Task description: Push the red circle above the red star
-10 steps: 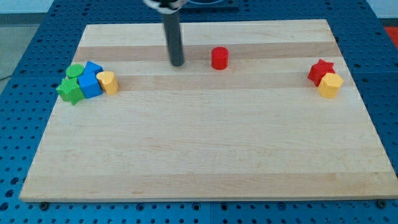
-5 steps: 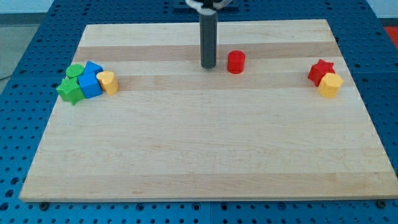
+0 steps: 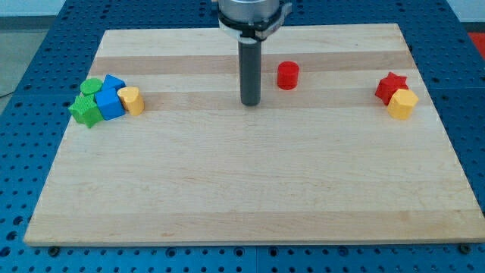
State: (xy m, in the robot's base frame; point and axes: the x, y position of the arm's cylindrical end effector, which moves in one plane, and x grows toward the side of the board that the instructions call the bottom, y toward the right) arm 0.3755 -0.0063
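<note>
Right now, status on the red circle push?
My tip off contact, lower left of red circle. Red star far right, yellow block touching it. Path between clear.

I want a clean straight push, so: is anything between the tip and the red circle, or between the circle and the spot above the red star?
Nothing visible. My tip sits left of and below the red circle, bare board between. From there to above the red star is open too; the yellow block lies below the star.
</note>
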